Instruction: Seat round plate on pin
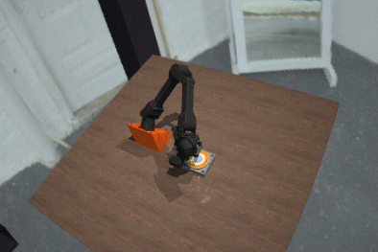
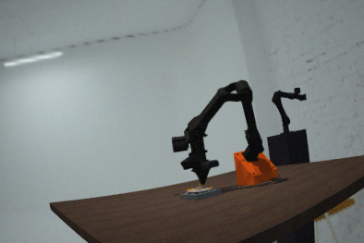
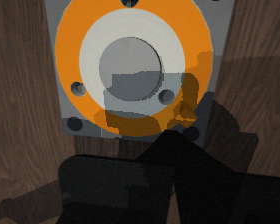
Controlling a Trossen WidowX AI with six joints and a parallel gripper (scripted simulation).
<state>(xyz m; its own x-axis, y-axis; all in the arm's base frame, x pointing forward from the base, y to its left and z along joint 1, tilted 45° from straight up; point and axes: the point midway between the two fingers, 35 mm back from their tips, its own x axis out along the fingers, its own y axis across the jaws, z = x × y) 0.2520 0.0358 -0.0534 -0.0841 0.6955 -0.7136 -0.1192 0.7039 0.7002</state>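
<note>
1. I see my tool (image 2: pixel 201 179) clenched on nothing, its tip pointing down just above the round plate (image 3: pixel 133 62).
2. The plate sits on the post (image 3: pixel 130 64) over the grey base (image 1: pixel 207 166) on the worktop (image 1: pixel 269 146).
3. The orange tab (image 3: pixel 191 95) lies at about 4 o'clock in the wrist view, a hole (image 3: pixel 166 96) just beside it.

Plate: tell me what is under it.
Under the plate lies the grey base, its corners showing, and the post fills the centre hole. The pin is covered. The shut gripper hides part of the base's near edge.
</note>
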